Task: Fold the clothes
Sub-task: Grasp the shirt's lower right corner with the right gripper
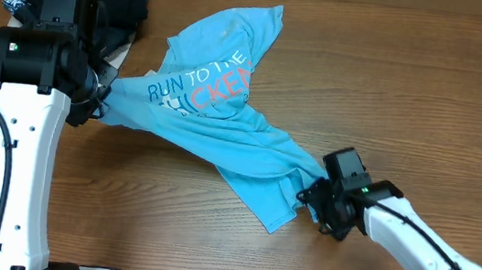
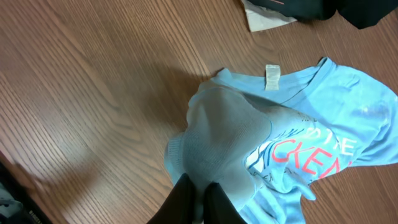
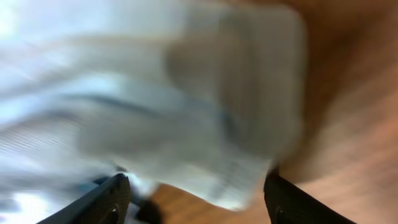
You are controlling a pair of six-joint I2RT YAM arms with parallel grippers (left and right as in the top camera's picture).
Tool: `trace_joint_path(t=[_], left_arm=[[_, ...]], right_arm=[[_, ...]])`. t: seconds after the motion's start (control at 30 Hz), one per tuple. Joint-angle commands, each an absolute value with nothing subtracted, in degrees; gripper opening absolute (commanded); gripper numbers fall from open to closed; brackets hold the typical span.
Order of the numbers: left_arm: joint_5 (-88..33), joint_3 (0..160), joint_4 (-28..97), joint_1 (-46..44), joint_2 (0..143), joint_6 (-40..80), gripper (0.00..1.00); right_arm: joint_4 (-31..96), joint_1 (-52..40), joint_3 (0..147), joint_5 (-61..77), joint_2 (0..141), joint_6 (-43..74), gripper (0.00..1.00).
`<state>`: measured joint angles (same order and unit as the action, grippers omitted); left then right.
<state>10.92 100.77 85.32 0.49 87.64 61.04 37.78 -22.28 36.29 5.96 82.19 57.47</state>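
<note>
T-shirt (image 1: 223, 133) strung lengthwise between the two claws
Left claw (image 2: 200, 185) clenched on one end; right claw (image 3: 196, 183) released, straddling the opposite hem.

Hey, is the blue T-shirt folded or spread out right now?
Not folded: the T-shirt lies crumpled and twisted on the table, one end pinched in the left gripper.

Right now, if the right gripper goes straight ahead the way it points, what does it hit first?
The shirt. Its fabric fills the view just ahead of the open right gripper, though blur makes the remaining gap hard to judge.
</note>
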Motion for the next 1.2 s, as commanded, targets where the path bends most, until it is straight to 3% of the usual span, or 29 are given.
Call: trace_joint_path(t=[0.0, 0.2, 0.43, 0.5, 0.83, 1.17], left_arm=[[10.9, 102.3, 85.2, 0.7, 86.5, 59.7, 0.09], [10.9, 102.3, 85.1, 0.7, 86.5, 59.2, 0.09], [10.9, 102.3, 84.6, 0.7, 86.5, 59.1, 0.09], [10.9, 102.3, 84.6, 0.7, 86.5, 59.1, 0.09], [10.9, 102.3, 84.6, 0.7, 86.5, 59.1, 0.10], [10.9, 102.3, 84.6, 0.7, 86.5, 56.9, 0.08]], right_arm=[[35.4, -22.8, 32.1, 3.7, 90.8, 58.8, 0.73], [36.2, -22.8, 32.1, 3.2, 92.9, 58.8, 0.71], [39.5, -22.8, 32.1, 0.5, 92.9, 61.6, 0.55], [39.5, -22.8, 32.2, 0.5, 92.9, 61.6, 0.55], [42.3, -22.8, 35.1, -0.2, 92.9, 63.5, 0.04], [58.2, -22.7, 51.8, -8.6, 90.5, 63.5, 0.04]])
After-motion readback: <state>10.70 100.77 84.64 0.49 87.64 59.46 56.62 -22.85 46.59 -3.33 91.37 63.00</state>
